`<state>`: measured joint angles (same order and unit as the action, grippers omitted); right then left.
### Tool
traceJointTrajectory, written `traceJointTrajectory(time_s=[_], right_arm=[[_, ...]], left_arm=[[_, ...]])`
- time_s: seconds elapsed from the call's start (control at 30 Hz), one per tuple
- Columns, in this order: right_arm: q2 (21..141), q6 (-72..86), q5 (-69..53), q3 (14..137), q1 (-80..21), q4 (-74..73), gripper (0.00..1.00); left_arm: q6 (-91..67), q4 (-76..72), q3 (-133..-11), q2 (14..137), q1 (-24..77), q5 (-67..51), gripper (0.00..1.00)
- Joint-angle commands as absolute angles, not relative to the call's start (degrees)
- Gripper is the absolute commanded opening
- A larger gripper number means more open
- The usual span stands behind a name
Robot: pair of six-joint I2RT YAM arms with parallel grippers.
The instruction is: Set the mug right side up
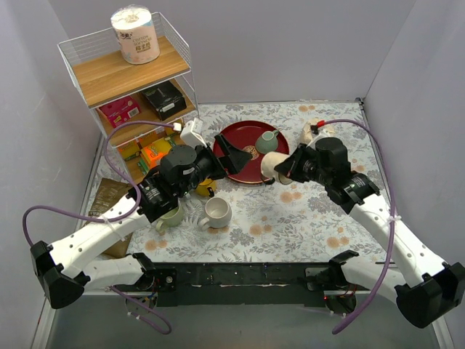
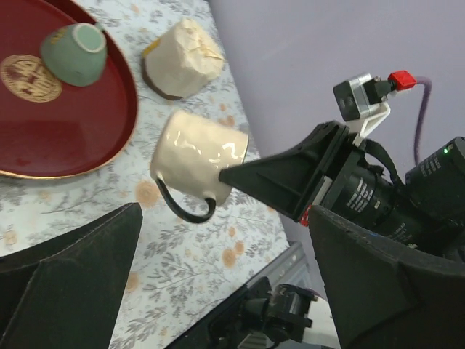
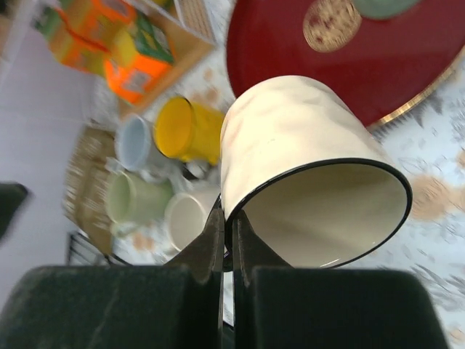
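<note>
The cream mug with a black rim and black handle (image 3: 290, 138) is held tilted above the table, its mouth toward the right wrist camera. My right gripper (image 3: 228, 218) is shut on its rim wall. In the left wrist view the mug (image 2: 196, 153) hangs on its side with the handle down, pinched by the right gripper's fingers (image 2: 269, 178). In the top view the mug (image 1: 272, 166) is at the red tray's right edge, next to my right gripper (image 1: 285, 169). My left gripper (image 1: 220, 149) is open and empty over the tray's left side.
The red tray (image 1: 240, 142) holds a small green cup (image 1: 266, 140). A white mug (image 1: 216, 212), a pale green mug (image 1: 168, 217) and a yellow mug (image 1: 205, 189) stand near the left arm. A wire shelf (image 1: 131, 73) stands at the back left. A paper-wrapped lump (image 2: 182, 62) lies to the right of the tray.
</note>
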<state>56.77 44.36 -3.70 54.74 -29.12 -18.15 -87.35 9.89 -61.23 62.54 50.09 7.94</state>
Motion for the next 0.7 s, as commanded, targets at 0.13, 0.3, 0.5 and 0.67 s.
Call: traceJointTrajectory(time_s=[0.13, 0.3, 0.5, 0.67], right_arm=[[63.71, 25.07, 5.17, 59.67, -46.10, -32.16, 0.01], [72.50, 20.84, 15.18, 63.80, -55.97, -34.62, 0.01], [81.29, 15.82, 19.84, 69.86, -63.26, -38.48, 0.01], [87.62, 14.94, 22.42, 72.68, -66.00, -41.22, 0.01]], left_arm=[[-82.09, 26.80, -70.30, 63.72, 50.10, 22.49, 0.98], [-81.91, 29.36, -71.63, 63.99, 49.92, 23.91, 0.98], [-83.05, 29.35, -70.49, 62.84, 49.83, 23.20, 0.98], [-83.32, 30.76, -71.19, 62.49, 49.83, 23.90, 0.98]])
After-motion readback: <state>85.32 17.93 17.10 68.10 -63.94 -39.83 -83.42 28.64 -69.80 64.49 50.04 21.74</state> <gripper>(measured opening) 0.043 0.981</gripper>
